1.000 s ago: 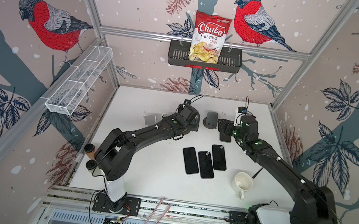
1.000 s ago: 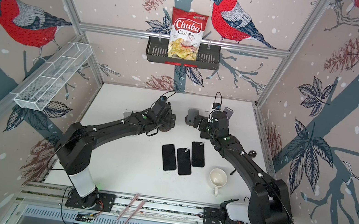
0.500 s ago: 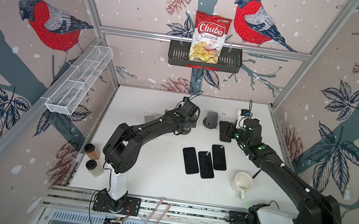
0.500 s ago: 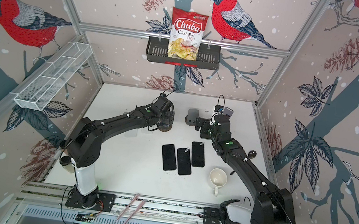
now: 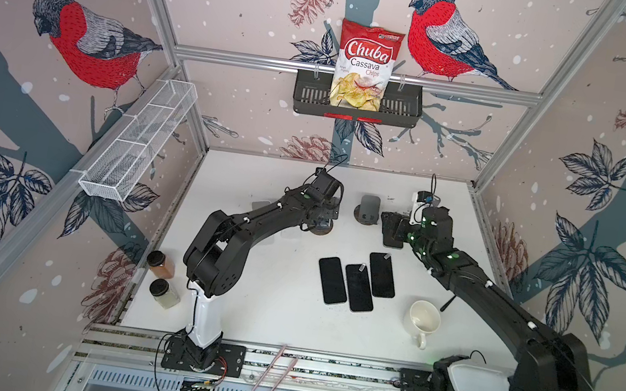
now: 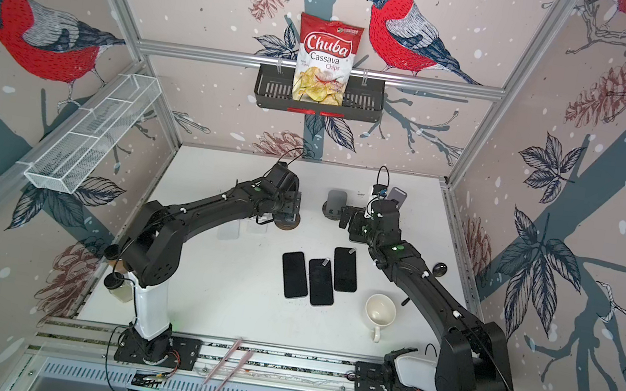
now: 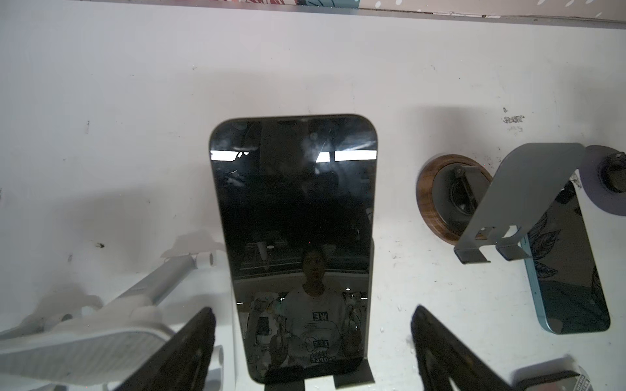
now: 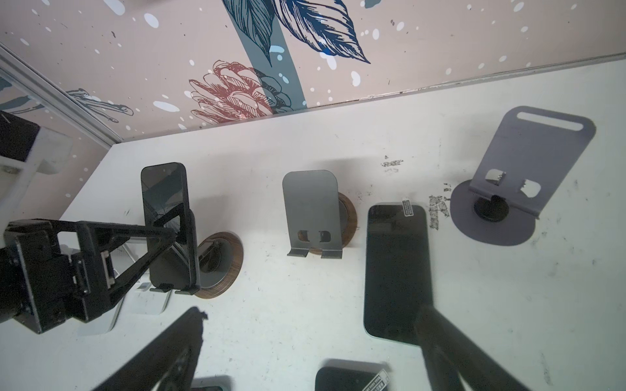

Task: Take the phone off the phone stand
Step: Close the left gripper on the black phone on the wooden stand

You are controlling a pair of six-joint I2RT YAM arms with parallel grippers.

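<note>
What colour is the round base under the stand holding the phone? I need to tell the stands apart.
Brown wood-grain rim around the base, clearest in the right wrist view.

The phone (image 7: 294, 243) has a glossy, mirror-like glass face; its stand (image 8: 216, 267) sits on a wood-grained round base; neighbouring stand (image 8: 311, 210) is matt grey metal.

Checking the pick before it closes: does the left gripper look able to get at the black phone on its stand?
Probably yes: the left gripper straddles the upright black phone with open jaws, nothing between them.
</note>
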